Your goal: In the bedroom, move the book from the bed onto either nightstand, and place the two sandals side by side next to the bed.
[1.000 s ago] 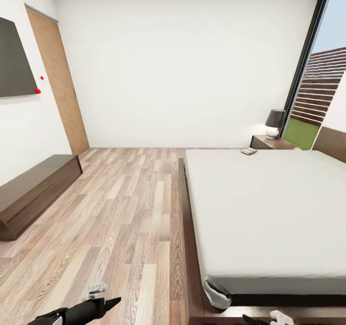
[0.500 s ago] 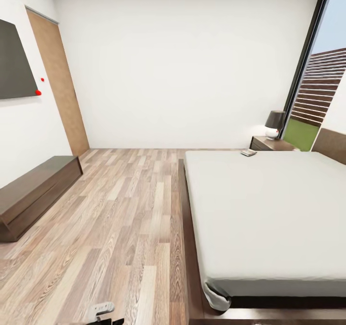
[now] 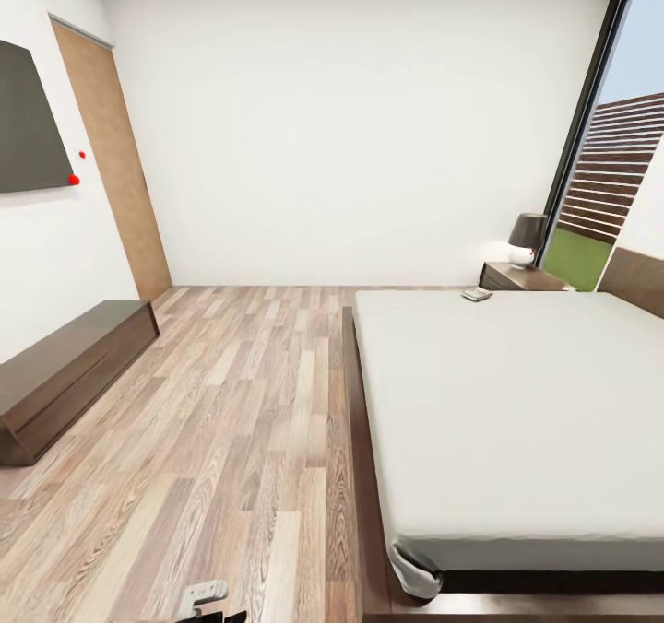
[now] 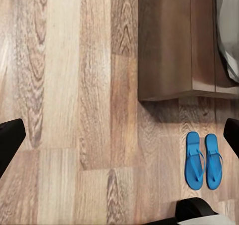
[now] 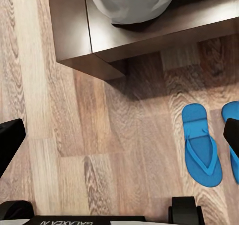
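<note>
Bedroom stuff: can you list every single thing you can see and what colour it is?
bed: one, pale grey mattress on a dark brown frame, right side of the room
book: one, small, on the bed's far corner by the nightstand
nightstand: one, dark brown, beyond the bed
lamp: one, dark shade, on the nightstand
sandals: two, bright blue, side by side on the floor near the bed frame's corner
cabinet: one, long, dark wood, along the left wall
door: one, brown
left pincer: black fingers apart
right pincer: black fingers apart

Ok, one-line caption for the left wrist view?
Two blue sandals side by side on the wood-plank floor, just off the bed frame's corner.
</note>
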`<state>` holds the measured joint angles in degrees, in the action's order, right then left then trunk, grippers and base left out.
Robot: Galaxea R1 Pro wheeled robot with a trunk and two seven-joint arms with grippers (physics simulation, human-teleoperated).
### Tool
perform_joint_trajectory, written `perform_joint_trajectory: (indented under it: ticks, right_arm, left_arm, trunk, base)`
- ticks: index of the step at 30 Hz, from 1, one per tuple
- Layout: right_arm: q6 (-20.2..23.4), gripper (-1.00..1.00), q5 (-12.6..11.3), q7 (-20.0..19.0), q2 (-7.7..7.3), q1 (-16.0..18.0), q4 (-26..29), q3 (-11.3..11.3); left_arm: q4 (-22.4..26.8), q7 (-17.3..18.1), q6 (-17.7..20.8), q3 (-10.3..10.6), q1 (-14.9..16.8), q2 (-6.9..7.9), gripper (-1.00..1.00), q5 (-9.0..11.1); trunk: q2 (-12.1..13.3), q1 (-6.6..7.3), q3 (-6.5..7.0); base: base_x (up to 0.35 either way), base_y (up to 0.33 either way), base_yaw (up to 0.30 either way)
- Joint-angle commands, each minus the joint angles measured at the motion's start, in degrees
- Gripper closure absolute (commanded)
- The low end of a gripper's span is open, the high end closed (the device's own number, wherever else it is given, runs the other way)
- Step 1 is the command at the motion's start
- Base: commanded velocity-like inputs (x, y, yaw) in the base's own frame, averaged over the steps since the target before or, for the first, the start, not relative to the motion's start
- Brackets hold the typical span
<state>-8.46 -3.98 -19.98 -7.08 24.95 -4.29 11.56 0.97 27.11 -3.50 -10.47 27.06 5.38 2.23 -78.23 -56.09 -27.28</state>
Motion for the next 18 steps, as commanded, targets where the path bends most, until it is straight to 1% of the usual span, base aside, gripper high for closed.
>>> perform_joint_trajectory:
  ticks: [1, 6, 9, 18]
  right_arm:
    - [-0.33, -1.0, -0.42, -0.32, -0.03, 0.1, -0.28, 0.13]
    - [-0.33, -1.0, -0.42, -0.32, -0.04, 0.1, -0.28, 0.13]
    - [-0.33, -1.0, -0.42, -0.32, -0.04, 0.1, -0.28, 0.13]
    - [-0.33, -1.0, -0.42, -0.32, -0.04, 0.09, -0.28, 0.13]
  left_arm:
    - [-0.09, 0.22, -0.1, -0.08, 0.06, 0.01, -1.0, 0.23]
    - [-0.09, 0.22, -0.1, -0.08, 0.04, 0.0, -1.0, 0.23]
    - [-0.09, 0.22, -0.1, -0.08, 0.04, -0.02, -1.0, 0.23]
    - [-0.09, 0.22, -0.33, -0.08, 0.04, -0.02, -1.0, 0.23]
  trunk:
    - [-0.04, 0.0, -0.06]
    - [-0.04, 0.0, -0.06]
    - [-0.04, 0.0, -0.06]
    - [-0.04, 0.0, -0.06]
  base:
    - [0.0, 0.0, 0.0]
    - [0.0, 0.0, 0.001]
    - [0.0, 0.0, 0.101]
    - [0.0, 0.0, 0.243]
